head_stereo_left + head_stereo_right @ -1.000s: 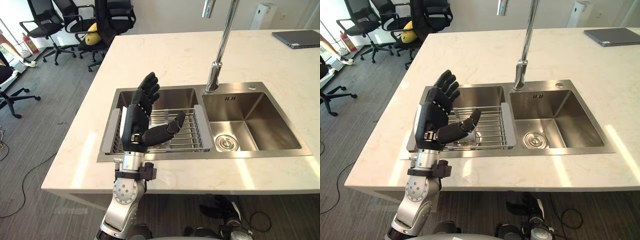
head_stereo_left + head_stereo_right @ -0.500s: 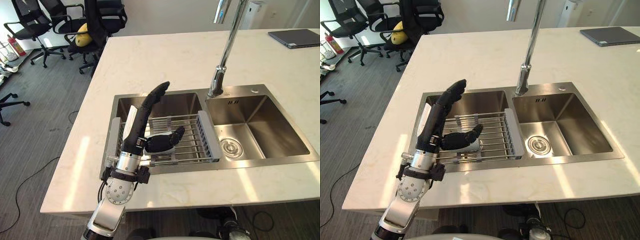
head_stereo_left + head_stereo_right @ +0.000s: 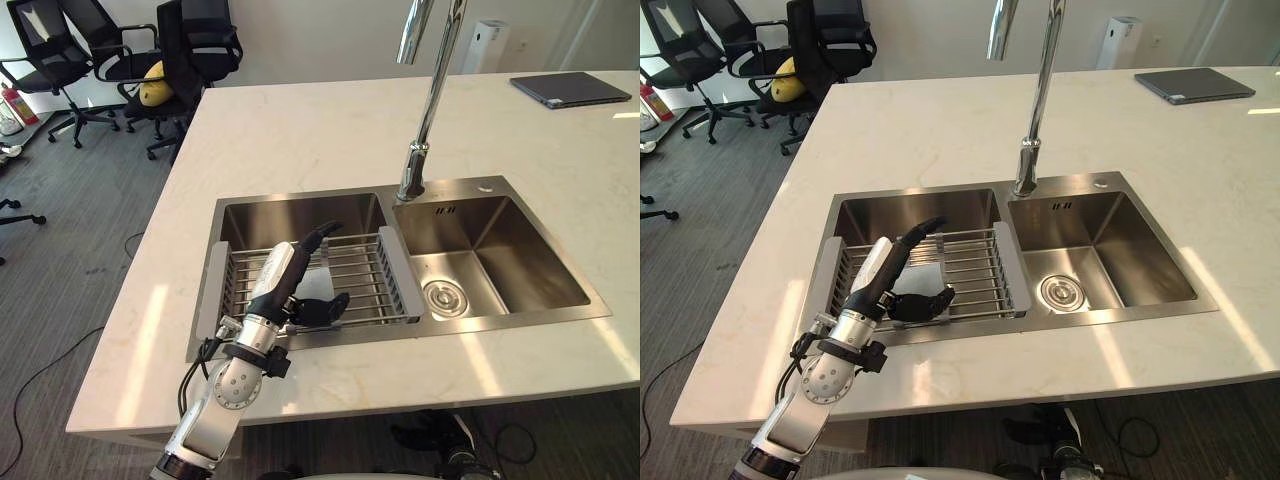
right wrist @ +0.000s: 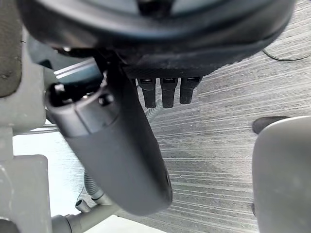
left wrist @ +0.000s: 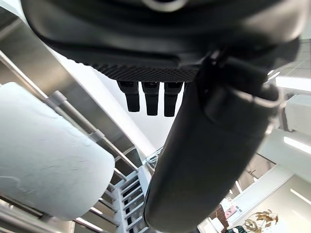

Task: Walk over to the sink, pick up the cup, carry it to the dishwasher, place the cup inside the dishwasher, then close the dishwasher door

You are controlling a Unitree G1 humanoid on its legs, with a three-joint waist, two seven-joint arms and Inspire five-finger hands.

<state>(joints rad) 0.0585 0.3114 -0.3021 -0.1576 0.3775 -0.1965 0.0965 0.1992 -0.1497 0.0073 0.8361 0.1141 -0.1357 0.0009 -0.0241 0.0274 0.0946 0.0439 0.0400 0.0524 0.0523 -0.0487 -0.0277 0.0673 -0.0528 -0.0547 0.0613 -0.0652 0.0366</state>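
No legible txt, labels or nos. on anything (sink (image 3: 300, 197) incl.).

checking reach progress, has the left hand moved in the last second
Yes. The left hand has lowered toward the drying rack, away from the sink's back rim.

The silver-grey left arm (image 3: 215, 400) comes in from 7 o'clock and reaches toward 1 o'clock. Its dark left robot hand (image 3: 280, 275) stands on edge, with fingers (image 3: 312, 241) straight, together and pointing to 1 o'clock. The thumb (image 3: 322, 308) is splayed toward 3 o'clock and holds nothing. The dark right robot hand (image 4: 170, 48) hangs empty, its fingers straight and its thumb extended.
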